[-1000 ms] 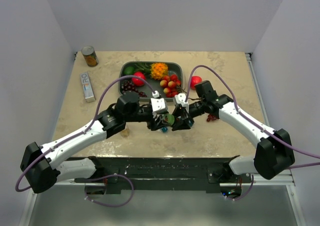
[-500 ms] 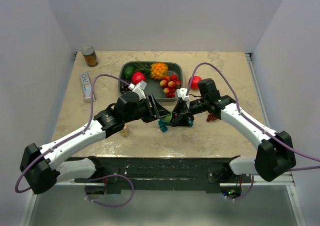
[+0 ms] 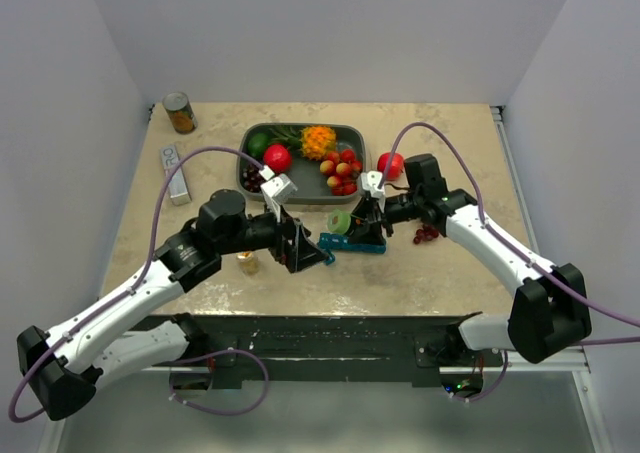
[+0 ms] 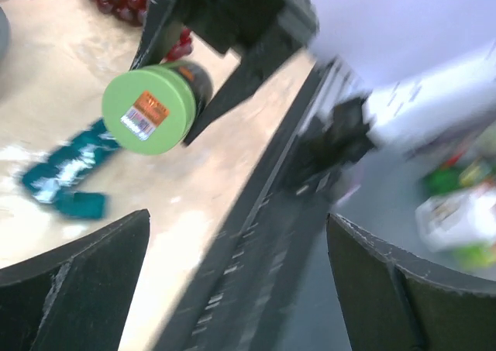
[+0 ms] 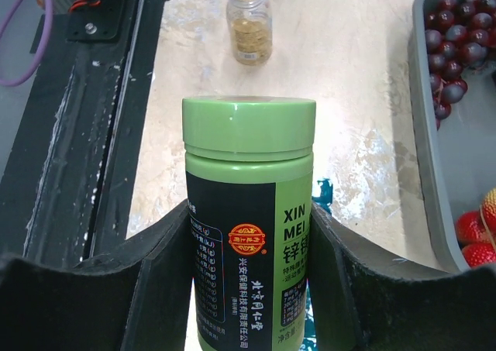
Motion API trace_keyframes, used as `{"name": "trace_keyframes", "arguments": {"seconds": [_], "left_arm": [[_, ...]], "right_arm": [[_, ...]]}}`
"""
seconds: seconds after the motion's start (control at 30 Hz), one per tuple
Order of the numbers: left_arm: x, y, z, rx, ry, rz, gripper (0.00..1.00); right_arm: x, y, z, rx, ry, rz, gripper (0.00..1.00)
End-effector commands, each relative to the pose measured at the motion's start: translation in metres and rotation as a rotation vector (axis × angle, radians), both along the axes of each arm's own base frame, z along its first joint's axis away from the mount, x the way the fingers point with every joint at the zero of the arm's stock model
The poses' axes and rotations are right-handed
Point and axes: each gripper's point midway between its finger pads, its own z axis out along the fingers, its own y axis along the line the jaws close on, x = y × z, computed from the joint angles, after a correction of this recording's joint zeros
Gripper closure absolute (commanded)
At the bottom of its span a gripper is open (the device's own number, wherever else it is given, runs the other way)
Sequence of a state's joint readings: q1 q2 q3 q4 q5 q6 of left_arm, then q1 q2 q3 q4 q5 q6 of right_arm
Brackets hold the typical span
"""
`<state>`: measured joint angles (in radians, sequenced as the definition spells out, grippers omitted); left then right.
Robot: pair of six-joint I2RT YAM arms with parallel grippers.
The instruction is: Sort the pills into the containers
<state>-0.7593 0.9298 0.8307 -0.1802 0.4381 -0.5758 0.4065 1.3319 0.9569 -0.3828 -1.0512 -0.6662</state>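
The left gripper hung well above the table, jaws spread wide with nothing between them. Just right of it the teal containers lay on the tabletop, in front of the grey tray. Above them the right gripper clamped a green-capped pill bottle.

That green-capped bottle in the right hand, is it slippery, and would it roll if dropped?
Probably a bit slippery: the green-capped bottle has smooth, glossy round sides, though the right hand grips it from both sides. Being a cylinder, it would likely roll if laid on the table. It looks like stiff plastic.
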Motion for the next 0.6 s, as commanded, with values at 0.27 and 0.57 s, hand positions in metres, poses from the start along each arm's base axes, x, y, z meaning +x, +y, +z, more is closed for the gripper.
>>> {"name": "trace_keyframes", "arguments": {"seconds": [0.27, 0.57], "left_arm": [[0.013, 0.016, 0.040, 0.093, -1.072, -0.174, 0.01], [0.008, -0.013, 0.020, 0.146, -1.110, -0.468, 0.01]], "right_arm": [[-0.023, -0.003, 0.011, 0.050, -0.153, 0.154, 1.00], [-0.028, -0.005, 0.009, 0.049, -0.188, 0.180, 1.00]]}}
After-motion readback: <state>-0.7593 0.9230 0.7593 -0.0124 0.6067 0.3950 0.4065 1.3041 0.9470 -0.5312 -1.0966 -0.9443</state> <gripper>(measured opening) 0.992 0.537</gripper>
